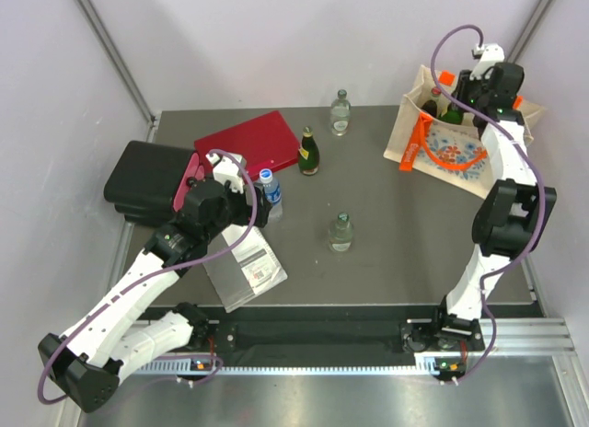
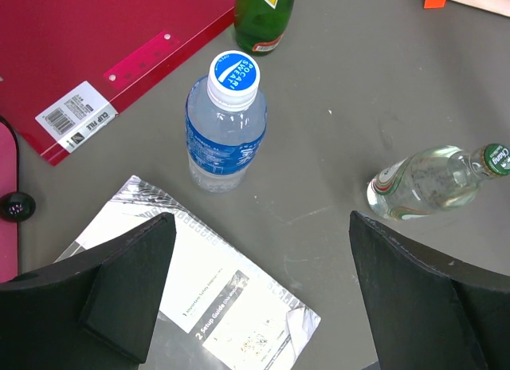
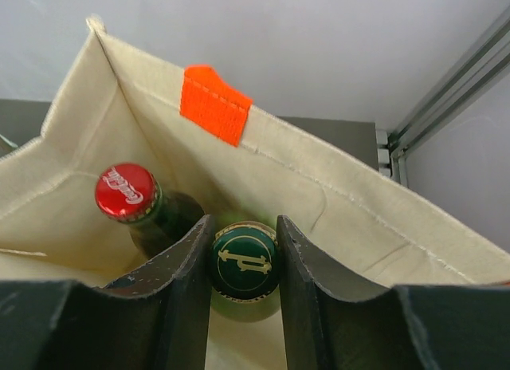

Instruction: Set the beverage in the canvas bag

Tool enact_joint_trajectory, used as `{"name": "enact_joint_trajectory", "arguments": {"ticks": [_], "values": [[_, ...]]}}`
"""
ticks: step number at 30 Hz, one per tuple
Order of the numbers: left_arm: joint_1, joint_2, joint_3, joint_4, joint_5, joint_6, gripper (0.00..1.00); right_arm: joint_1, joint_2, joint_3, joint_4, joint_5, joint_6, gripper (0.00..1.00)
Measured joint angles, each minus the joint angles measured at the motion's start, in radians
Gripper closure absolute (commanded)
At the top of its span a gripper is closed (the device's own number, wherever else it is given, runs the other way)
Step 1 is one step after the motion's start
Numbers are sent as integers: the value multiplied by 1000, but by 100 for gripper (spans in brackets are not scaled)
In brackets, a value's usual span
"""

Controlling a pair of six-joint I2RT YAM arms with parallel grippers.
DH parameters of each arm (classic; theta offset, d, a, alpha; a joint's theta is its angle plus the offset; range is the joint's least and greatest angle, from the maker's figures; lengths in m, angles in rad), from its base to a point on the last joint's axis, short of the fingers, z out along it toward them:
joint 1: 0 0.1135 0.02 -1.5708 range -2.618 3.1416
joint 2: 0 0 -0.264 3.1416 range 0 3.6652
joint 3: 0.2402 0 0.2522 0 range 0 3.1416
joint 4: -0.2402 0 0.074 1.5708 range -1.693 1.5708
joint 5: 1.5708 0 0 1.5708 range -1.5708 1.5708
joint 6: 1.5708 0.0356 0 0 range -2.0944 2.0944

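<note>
We're at the drop-off step here. Our right gripper (image 3: 243,234) is at the mouth of the canvas bag (image 3: 335,202), lowering the bottle in, jaws narrow and clamped on the neck of the green-capped bottle (image 3: 244,265), right beside a red-capped bottle (image 3: 126,192). We reckon the next move is to lower the bottle further, then let go and lift straight up without snagging the bag wall or knocking the neighbour. Meanwhile our left gripper (image 2: 259,222) hangs wide and empty above the blue-capped water bottle (image 2: 227,123), which is upright on the table (image 2: 335,147). It probably needs to drop lower and centre before closing.
</note>
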Motion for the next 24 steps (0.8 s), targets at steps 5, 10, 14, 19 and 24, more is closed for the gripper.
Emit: {"name": "enact_joint_trajectory", "arguments": {"ticks": [5, 10, 14, 19, 24], "values": [[0, 0, 0, 0, 0, 0, 6, -2, 0, -111, 90, -15, -24, 100], [0, 0, 0, 0, 0, 0, 6, -8, 9, -142, 100, -35, -26, 100], [0, 0, 0, 0, -1, 0, 6, -11, 17, -142, 134, -49, -20, 100], [0, 0, 0, 0, -1, 0, 6, -15, 43, -142, 166, -61, -20, 100], [0, 0, 0, 0, -1, 0, 6, -15, 84, -142, 148, -72, -24, 100]]}}
